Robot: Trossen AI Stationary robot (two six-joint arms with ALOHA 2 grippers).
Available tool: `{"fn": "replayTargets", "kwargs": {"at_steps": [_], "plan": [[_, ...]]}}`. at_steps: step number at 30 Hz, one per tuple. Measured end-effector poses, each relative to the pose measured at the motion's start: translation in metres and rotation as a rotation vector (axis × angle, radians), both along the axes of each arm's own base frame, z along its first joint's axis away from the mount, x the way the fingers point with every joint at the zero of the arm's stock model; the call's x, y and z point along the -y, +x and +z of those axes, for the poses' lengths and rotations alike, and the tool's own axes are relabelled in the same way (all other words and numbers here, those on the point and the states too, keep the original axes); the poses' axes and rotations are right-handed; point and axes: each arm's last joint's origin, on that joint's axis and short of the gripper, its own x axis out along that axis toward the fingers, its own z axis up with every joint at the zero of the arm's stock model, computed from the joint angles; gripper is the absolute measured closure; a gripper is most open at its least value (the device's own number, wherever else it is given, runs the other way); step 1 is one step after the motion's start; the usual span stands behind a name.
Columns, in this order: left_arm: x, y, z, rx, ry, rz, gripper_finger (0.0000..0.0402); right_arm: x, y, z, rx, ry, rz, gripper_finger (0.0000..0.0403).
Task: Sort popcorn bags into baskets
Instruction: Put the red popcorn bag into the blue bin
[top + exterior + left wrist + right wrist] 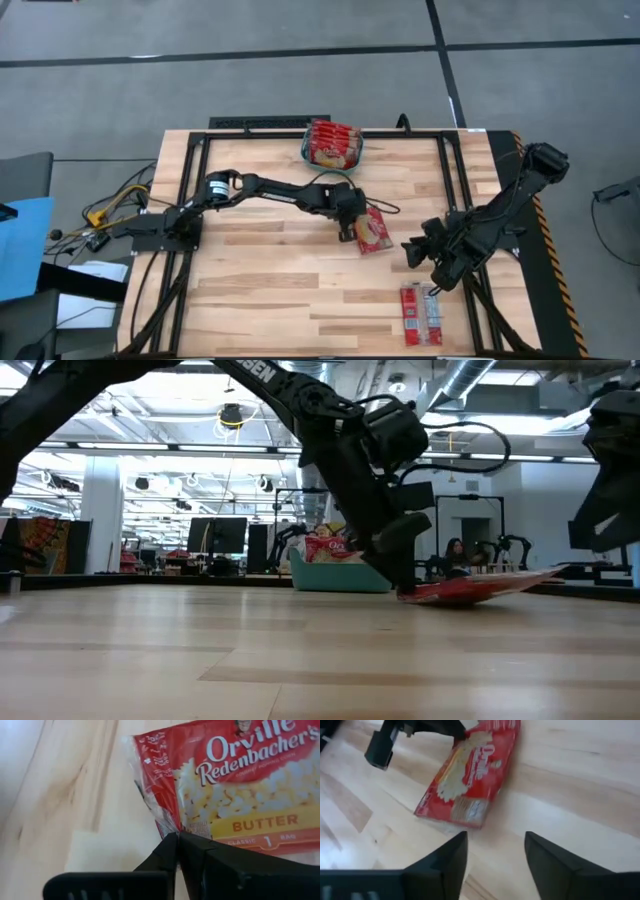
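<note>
Pickup step in hand: left pincer (352,226), mid-worktop (260,280), is clenched on the edge of a butter popcorn bag (373,231); in the low view the bag's far end is seen tilted up off the wood, the gripped end low. Teal basket (333,155) sits at the worktop's far edge w/ several bags already in it. Next move, as judged: bag to be let go where it lies on the worktop; thin edge grip could slip. Right pincer (425,252), just beside the bag, is released, holding nothing. One more popcorn bag (421,313) lies near the front edge, unsorted.
</note>
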Motion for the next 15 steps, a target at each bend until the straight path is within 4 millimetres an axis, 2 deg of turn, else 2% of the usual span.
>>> {"fn": "replayTargets", "kwargs": {"at_steps": [4,7,11,15], "plan": [[0.015,-0.001,0.0,-0.014,-0.037,0.019,0.0394,0.001,-0.001,-0.003,0.004,0.003,0.001,0.0153],[0.027,0.0,0.011,0.033,-0.045,-0.01,0.0372,0.001,-0.001,-0.003,0.007,0.002,0.0,0.0149],[0.033,0.0,0.029,0.091,-0.052,-0.027,0.0323,0.0,0.0,-0.003,0.016,0.009,0.003,0.0152],[0.027,-0.002,0.045,0.129,-0.05,-0.015,0.0264,-0.001,0.0,-0.003,0.018,0.015,0.004,0.0158]]}}
